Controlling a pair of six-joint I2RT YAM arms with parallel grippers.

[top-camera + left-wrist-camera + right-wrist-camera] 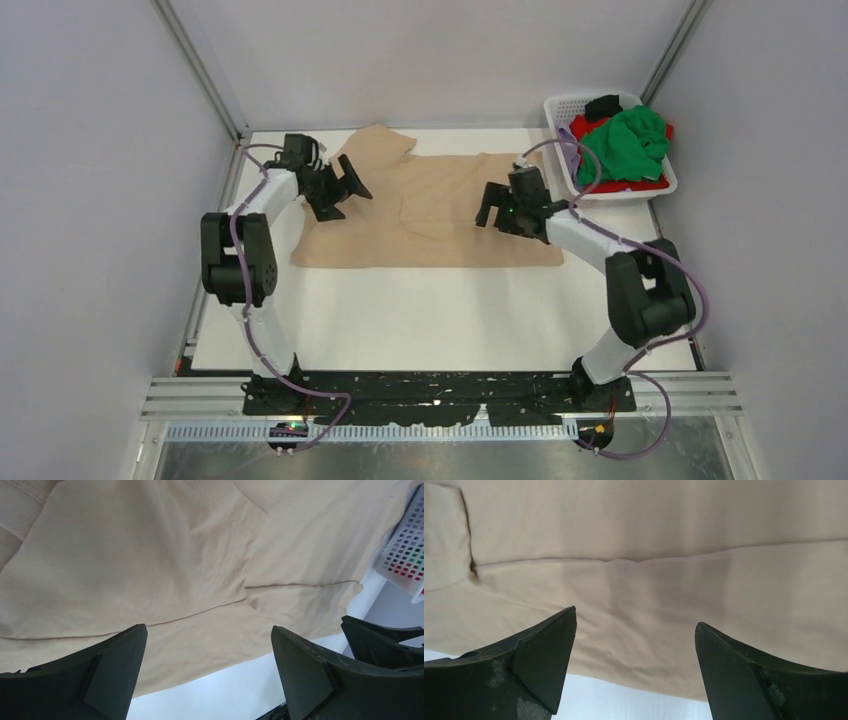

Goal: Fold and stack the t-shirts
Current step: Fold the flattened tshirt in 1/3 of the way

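My left claw point(351, 187) and right claw point(490, 207) both hang wide open above the beige t-shirt point(430, 225), gripping nothing; it lies flat just left of the white basket point(560, 103) (other t-shirts point(625, 140) heaped inside), spread, I judge, for folding.

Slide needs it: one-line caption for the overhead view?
Left gripper and right gripper, both open, over a beige t-shirt; white basket at far right.
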